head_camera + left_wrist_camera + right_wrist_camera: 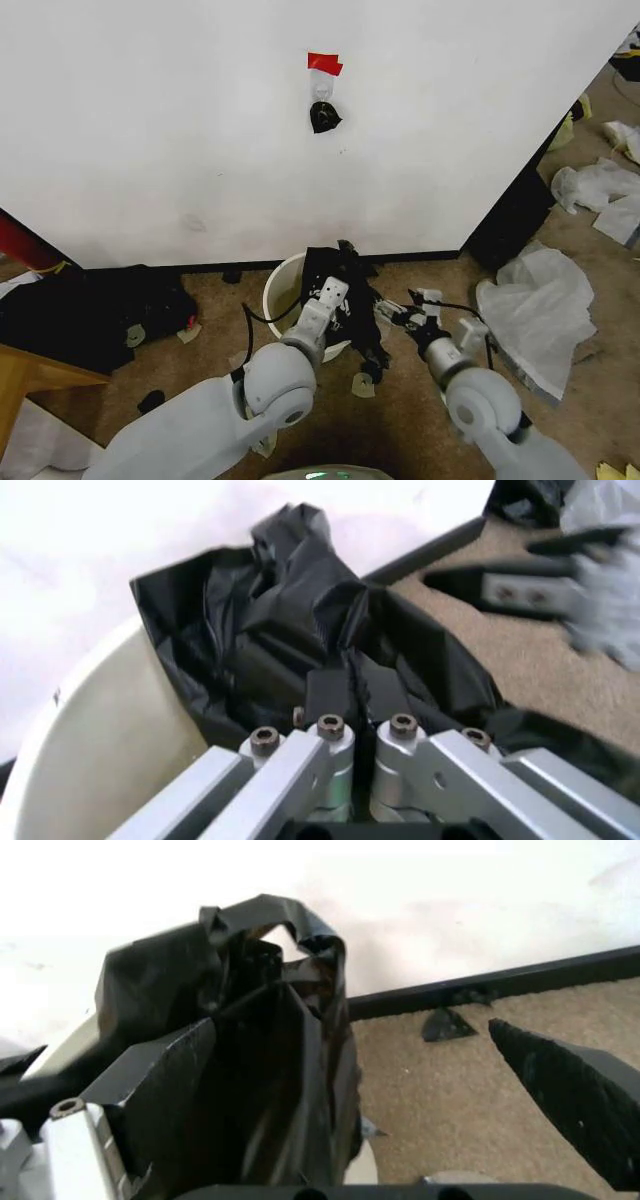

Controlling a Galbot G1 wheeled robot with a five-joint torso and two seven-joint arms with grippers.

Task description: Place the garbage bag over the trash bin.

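Observation:
The white trash bin (pixel 283 288) stands on the carpet against the wall; its cream inside (pixel 100 735) shows in the left wrist view. The black garbage bag (pixel 348 285) is bunched over the bin's right side and hangs down outside it. My left gripper (pixel 330 296) reaches over the bin, its fingers (pixel 328 691) shut on a fold of the garbage bag (pixel 290 607). My right gripper (pixel 400 316) is just right of the bin, open (pixel 370 1080), with the garbage bag (pixel 250 1020) lying against one finger (pixel 160 1065). The other finger (pixel 580 1102) stands clear over the carpet.
The white wall rises right behind the bin, with a dark baseboard (pixel 420 256) and a small black bundle under red tape (pixel 323 116). A heap of black bags (pixel 100 310) lies left, clear plastic sheets (pixel 540 300) right. A wooden corner (pixel 30 372) juts in at lower left.

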